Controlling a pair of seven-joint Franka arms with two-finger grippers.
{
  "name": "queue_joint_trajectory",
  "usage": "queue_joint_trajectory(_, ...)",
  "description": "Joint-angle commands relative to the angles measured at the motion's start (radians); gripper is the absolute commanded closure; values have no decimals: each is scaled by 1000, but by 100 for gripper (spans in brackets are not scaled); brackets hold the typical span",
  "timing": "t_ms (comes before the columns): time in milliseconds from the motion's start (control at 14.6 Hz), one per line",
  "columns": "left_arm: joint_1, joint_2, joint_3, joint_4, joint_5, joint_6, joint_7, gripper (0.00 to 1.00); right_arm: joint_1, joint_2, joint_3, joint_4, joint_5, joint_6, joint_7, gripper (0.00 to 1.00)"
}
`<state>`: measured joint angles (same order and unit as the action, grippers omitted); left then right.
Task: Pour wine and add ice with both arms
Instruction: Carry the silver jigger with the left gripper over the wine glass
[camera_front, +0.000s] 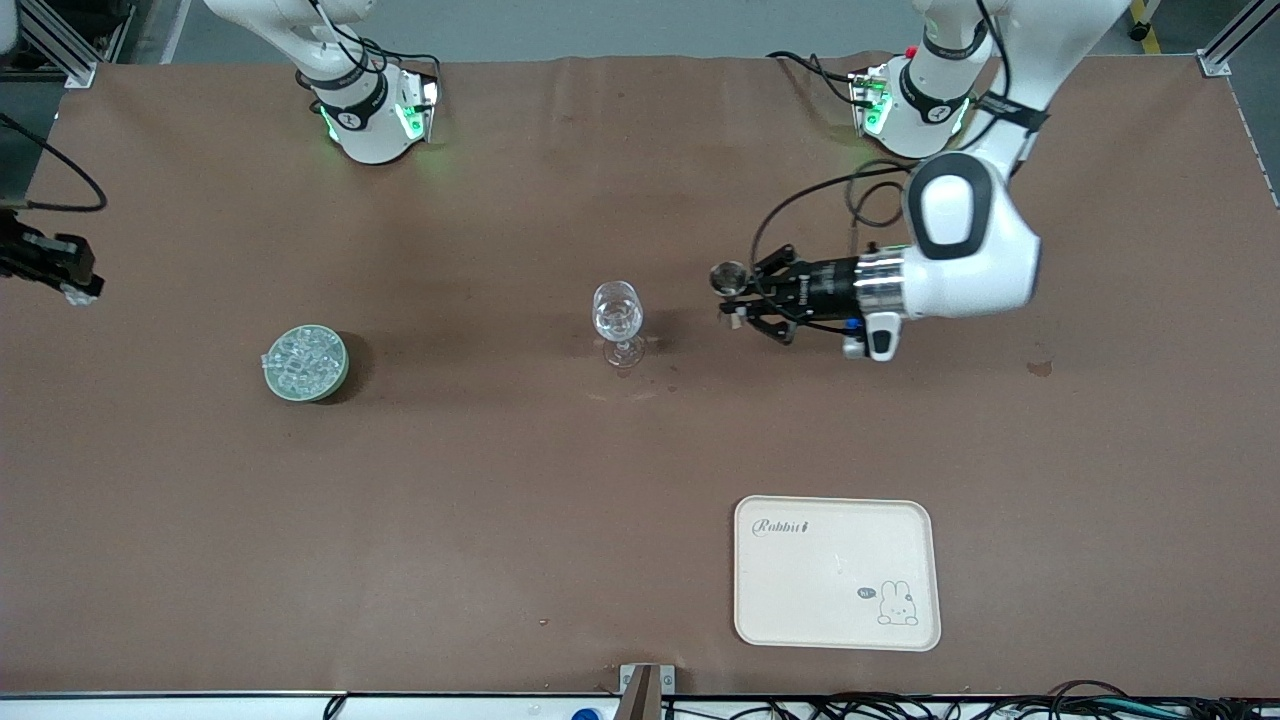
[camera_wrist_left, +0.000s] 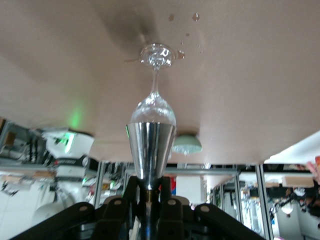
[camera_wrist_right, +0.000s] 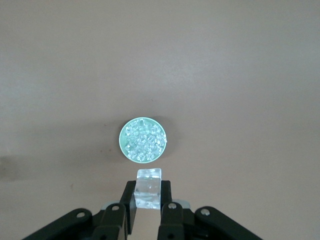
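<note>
Your left end effector (camera_front: 735, 297) lies level, clamped on a steel jigger (camera_wrist_left: 150, 150) beside the wine glass (camera_front: 617, 318); right end effector (camera_wrist_right: 148, 200) pinches an ice cube (camera_wrist_right: 149, 187) above the table (camera_front: 500, 520).

One stemmed glass (camera_front: 617, 322), one pale green bowl (camera_front: 306, 364) heaped with ice cubes (camera_wrist_right: 143, 140) too many to count, one cube (camera_wrist_right: 148, 187) between jaws, one metal cup (camera_wrist_left: 150, 148), one tray (camera_front: 836, 573), two arms.

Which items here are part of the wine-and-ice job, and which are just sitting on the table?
Part of the job:
glass, mid-table
metal cup, in the left gripper, beside the glass
ice cube, in the right gripper, up in the air
bowl of ice

Lying about:
tray, nearer the front camera
</note>
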<state>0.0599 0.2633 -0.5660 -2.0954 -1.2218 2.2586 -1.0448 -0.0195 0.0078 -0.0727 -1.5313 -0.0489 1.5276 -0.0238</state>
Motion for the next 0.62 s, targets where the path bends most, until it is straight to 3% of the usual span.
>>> queue_joint_trajectory(0, 5, 79, -66, 44, -13, 97, 3, 99, -22, 12, 5, 69, 17, -44, 7, 99)
queue_joint_trajectory(548, -28, 146, -129, 83, 140, 214, -6, 99, -30, 18, 19, 106, 20, -44, 11, 99)
